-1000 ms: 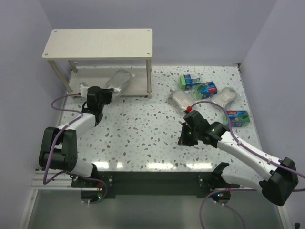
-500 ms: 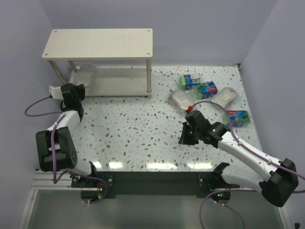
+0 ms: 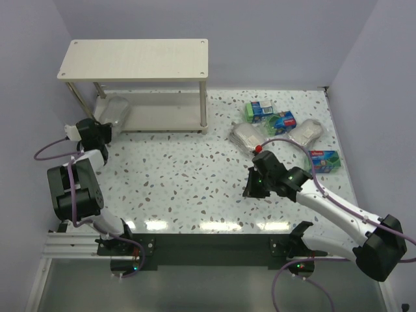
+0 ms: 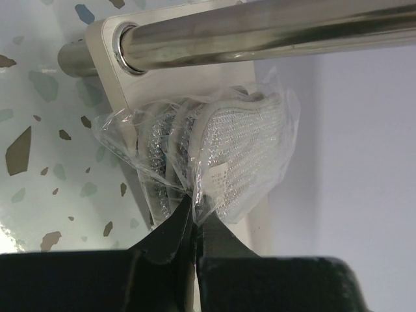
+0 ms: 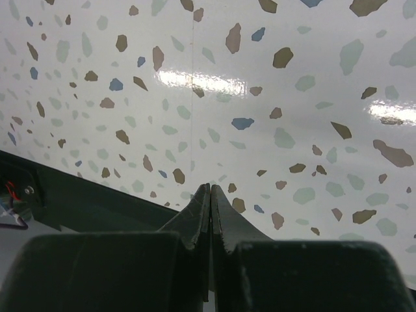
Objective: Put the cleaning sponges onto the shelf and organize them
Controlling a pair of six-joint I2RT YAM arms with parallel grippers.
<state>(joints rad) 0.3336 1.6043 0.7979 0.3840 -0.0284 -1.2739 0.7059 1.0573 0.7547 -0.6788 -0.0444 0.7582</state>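
Grip was thin: the left end effector pinched only the wrap of a scourer pack at the left end of the shelf, lower board, seemingly resting there; a slow release suited it. The right end effector was closed, empty.

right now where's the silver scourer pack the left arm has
The scourer pack is at the top view's far left, over the left end of the lower board of the shelf, its wrap pinched in the left tool.
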